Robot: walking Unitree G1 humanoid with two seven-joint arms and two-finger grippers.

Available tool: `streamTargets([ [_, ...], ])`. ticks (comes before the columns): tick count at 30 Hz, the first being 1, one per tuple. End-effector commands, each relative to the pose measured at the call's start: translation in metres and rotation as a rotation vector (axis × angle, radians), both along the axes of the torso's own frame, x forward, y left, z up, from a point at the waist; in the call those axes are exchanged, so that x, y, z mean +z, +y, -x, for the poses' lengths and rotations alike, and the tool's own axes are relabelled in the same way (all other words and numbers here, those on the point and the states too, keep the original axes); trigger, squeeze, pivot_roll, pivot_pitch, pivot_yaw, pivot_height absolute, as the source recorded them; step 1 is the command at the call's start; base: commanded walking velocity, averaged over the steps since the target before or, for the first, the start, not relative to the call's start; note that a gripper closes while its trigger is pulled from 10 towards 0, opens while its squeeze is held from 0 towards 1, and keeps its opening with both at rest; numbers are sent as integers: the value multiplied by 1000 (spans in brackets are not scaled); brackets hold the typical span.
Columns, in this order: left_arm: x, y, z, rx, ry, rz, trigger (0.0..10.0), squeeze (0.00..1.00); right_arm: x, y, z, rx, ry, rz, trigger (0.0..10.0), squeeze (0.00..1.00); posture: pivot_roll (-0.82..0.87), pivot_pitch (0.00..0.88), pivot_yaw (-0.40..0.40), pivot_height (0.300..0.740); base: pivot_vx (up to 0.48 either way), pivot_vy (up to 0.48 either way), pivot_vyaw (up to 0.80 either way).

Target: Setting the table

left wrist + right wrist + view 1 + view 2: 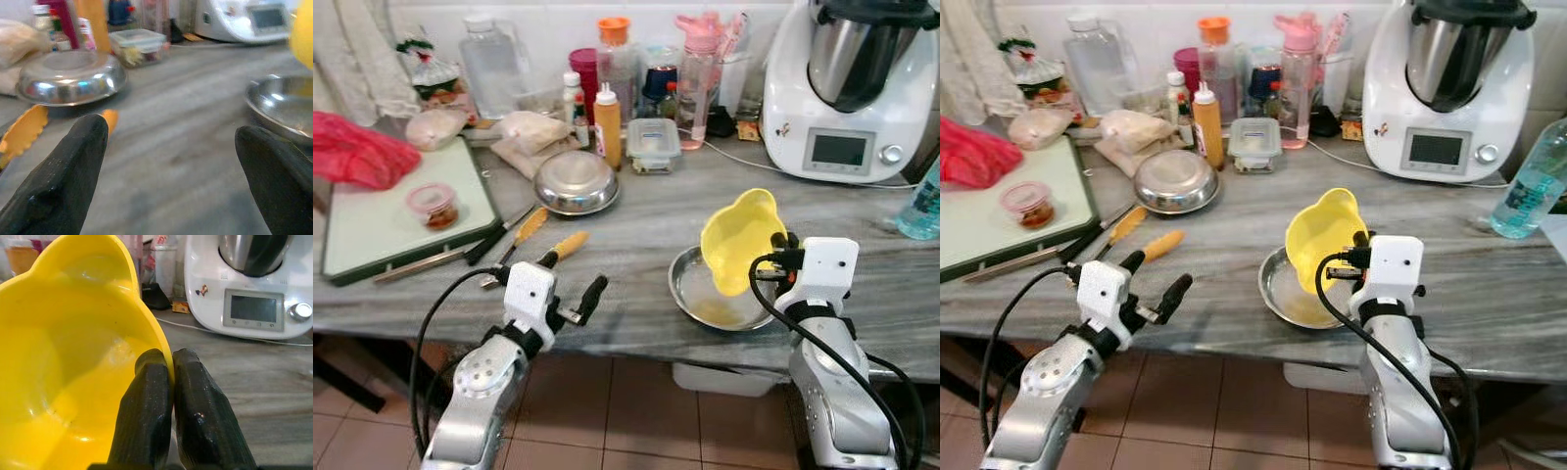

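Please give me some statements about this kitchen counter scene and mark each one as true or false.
1. The right gripper pinches the rim of the yellow bowl. True.
2. The yellow bowl lies flat on the counter. False: it is tilted over the open steel bowl.
3. The left gripper holds a knife. False: its fingers are open and hold nothing.
4. An upturned steel bowl stands near the orange sauce bottle. True.
5. The food processor is at the counter's left end. False: it is at the right.

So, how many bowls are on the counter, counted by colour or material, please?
Steel bowls: 2, one upside down beside the green board, one upright near the front edge.
Yellow bowls: 1, pinched at its rim by the right gripper, tilted over the upright steel bowl.
Total: 3
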State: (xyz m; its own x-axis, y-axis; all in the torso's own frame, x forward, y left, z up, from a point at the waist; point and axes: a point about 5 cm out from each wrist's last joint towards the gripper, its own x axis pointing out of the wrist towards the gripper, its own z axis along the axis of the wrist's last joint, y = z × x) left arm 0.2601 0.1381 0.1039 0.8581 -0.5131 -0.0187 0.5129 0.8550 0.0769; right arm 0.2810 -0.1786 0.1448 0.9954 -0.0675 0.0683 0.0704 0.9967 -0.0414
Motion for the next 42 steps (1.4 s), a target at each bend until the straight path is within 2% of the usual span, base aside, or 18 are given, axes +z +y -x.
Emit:
streamTargets([
  [1,4,-3,3,-62,-6,-19,10000,0,4,7,-4,39,-9,-41,10000,0,-50,0,26,740,0,0,0],
  [6,4,-1,7,-107,6,-42,10000,0,10,20,-9,107,-21,-56,10000,0,-42,0,24,740,0,0,0],
  [7,4,-1,9,-122,12,-42,10000,0,12,24,-15,111,-17,-99,10000,0,-38,0,26,740,0,0,0],
  [9,4,-1,10,-127,14,-42,10000,0,12,26,-17,111,-13,-121,10000,0,-38,0,26,740,0,0,0],
  [10,5,-1,11,-135,15,-45,10000,0,17,30,-25,119,-17,-162,10000,0,-33,4,27,740,0,0,0],
  [14,5,-2,12,-138,16,-43,10000,0,21,35,-34,124,-8,-217,10000,0,-29,10,30,740,0,0,0],
  [19,3,-9,15,-168,32,-36,10000,0,20,46,-53,143,65,-315,10000,0,-22,14,27,740,0,0,0],
  [25,4,-11,15,-170,30,-40,10000,0,16,64,-65,169,141,-363,10000,0,-21,12,27,740,0,0,0],
  [28,5,-12,15,-173,27,-41,10000,0,12,75,-70,165,199,-448,10000,0,-24,11,28,740,0,0,0],
  [33,6,-15,15,-176,27,-38,10000,0,10,82,-75,161,248,-456,10000,0,-24,10,26,740,0,0,0],
  [37,6,-17,15,-179,31,-38,10000,0,3,80,-74,133,345,-417,10000,0,-26,10,25,740,0,0,0],
  [42,6,-18,15,-179,36,-36,10000,0,2,76,-73,125,353,-437,10000,0,-32,10,28,740,0,0,0],
])
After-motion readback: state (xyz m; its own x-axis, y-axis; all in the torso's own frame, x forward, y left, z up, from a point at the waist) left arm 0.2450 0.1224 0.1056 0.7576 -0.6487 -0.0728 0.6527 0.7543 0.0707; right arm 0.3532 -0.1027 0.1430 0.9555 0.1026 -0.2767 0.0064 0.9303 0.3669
